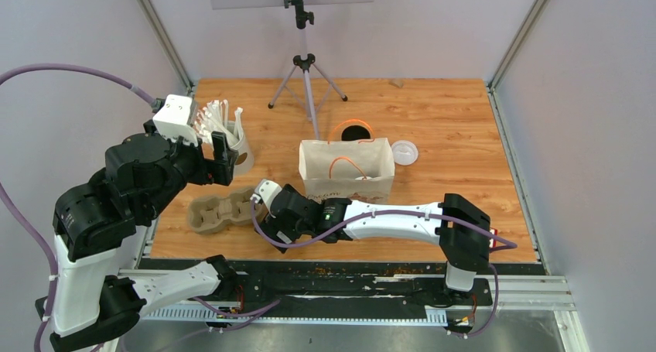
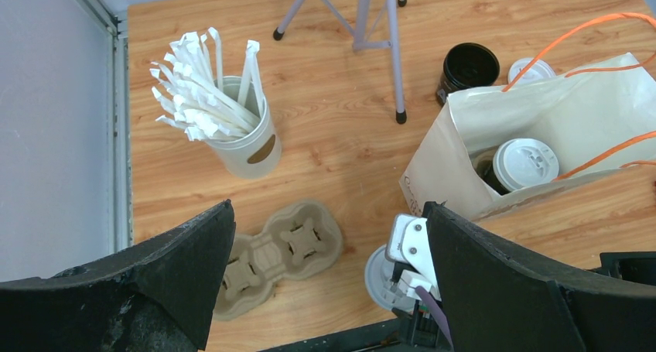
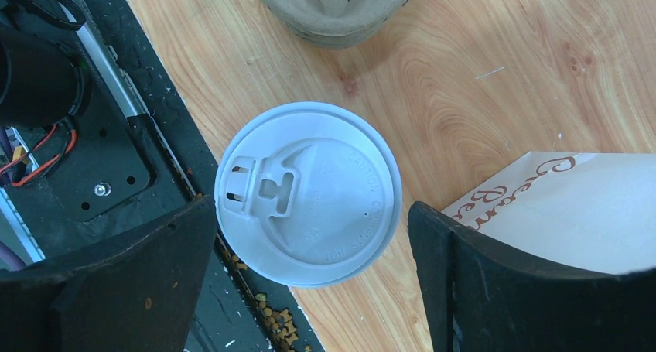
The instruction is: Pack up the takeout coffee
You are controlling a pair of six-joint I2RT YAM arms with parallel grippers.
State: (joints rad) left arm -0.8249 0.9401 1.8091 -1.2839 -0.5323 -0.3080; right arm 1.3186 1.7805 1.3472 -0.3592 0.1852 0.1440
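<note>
While I stood by, the right pincer [image 3: 309, 213] hung straight over one takeout coffee [image 3: 308, 193]. Its two black fingers [image 3: 116, 290] were wide apart, one on each side of the white lid. They were close to the rim, but I could not tell if they touched it. It held nothing.

The left pincer [image 2: 329, 236] was up high near the cup of straws [image 2: 247, 139]. Its fingers were spread as wide as they go, with only air between them.

The coffee under the right pincer stood upright on its bottom, lid on top, so its long way ran up and down. The little drinking hole in the lid faced the black rail [image 3: 100, 158] at the near edge of the table. This cup sat right by that edge, between the brown cup tray [image 1: 216, 213] and the paper bag [image 1: 348, 186].

A second lidded coffee [image 2: 526, 162] stood upright inside the bag. An open black cup [image 2: 469, 66] stood behind the bag, and a loose white lid [image 1: 404, 152] lay just beside it.

The table [image 1: 464, 120] was orange-brown wood with a grain. A tripod [image 1: 307, 81] stood at the back. Pale grey walls closed in the sides and back.
</note>
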